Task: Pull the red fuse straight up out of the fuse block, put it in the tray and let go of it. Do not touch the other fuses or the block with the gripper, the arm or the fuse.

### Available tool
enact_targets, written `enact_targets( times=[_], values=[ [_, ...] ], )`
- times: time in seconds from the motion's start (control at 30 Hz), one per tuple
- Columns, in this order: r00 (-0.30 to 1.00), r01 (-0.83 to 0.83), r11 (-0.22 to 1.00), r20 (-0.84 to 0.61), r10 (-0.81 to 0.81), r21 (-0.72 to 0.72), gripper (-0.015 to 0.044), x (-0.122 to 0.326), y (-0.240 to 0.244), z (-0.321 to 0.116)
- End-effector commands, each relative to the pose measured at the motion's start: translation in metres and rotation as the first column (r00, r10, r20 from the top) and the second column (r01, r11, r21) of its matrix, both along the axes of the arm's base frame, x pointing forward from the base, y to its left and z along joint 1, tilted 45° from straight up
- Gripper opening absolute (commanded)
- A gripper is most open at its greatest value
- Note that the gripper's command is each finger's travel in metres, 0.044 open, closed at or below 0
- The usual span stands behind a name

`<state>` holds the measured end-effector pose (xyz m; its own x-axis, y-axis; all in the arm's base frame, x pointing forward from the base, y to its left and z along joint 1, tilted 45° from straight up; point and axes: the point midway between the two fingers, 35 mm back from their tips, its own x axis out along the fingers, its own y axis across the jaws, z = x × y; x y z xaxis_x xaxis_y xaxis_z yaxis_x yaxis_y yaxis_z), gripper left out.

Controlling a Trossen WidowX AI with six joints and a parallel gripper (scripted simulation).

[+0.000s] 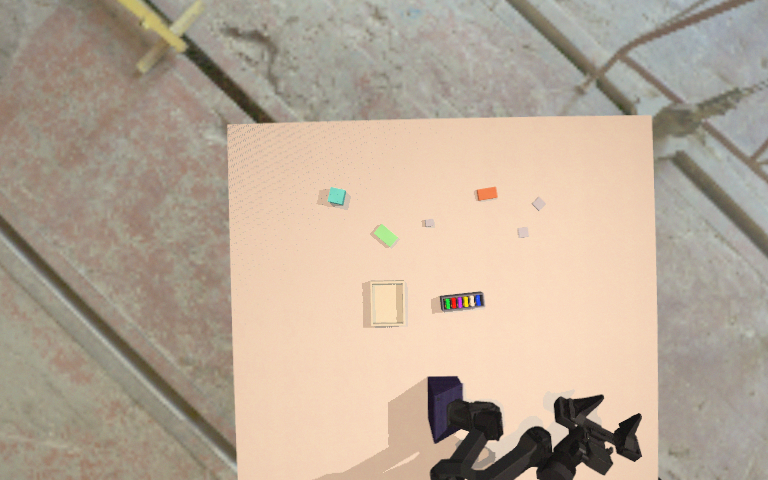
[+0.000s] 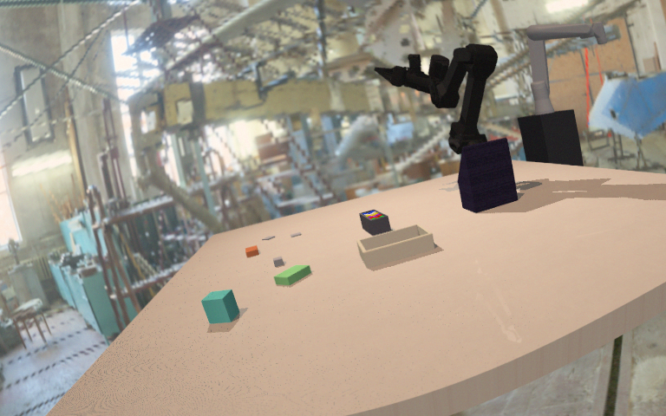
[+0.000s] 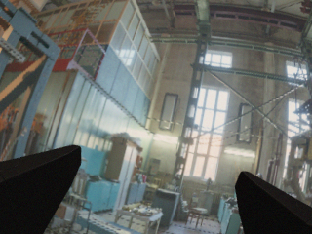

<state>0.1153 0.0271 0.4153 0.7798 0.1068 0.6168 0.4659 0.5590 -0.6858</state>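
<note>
The jaws stand wide apart with nothing between them; in the wrist view the two dark fingertips sit at the left and right edges, and only the hall shows in the gap. The gripper hangs high above the near right part of the table, held roughly level, well apart from every object on it. Behind it the black arm folds back to its base, which stands just beside a dark navy box at the near edge.

Farther out, near the middle of the table, sits the fuse block, a small dark holder with a row of coloured fuses standing in it. The red fuse is seated in the block, second from the left in the top view, between a green fuse and a purple one. Just left of the block, apart from it, lies the tray, a shallow beige box with nothing in it.

Beyond these, toward the far side, are scattered a green slab, a teal cube, an orange block and three small grey squares.
</note>
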Motion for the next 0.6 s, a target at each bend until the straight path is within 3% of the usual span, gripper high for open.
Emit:
enact_targets(
  times=[0.0, 0.2, 0.4, 0.57],
  values=[
    [1.000, 0.003, 1.000, 0.000, -0.003, 0.009, 0.0374, 0.000, -0.003, 0.000],
    [0.997, -0.076, 0.936, 0.057, 0.060, 0.343, 0.0216, 0.008, -0.069, 0.017],
    [0.990, -0.141, 0.711, 0.080, 0.119, 0.689, 0.0065, 0.044, -0.141, 0.011],
    [0.990, -0.067, 0.443, 0.005, 0.139, 0.894, 0.0065, 0.097, -0.187, -0.026]
  ],
)
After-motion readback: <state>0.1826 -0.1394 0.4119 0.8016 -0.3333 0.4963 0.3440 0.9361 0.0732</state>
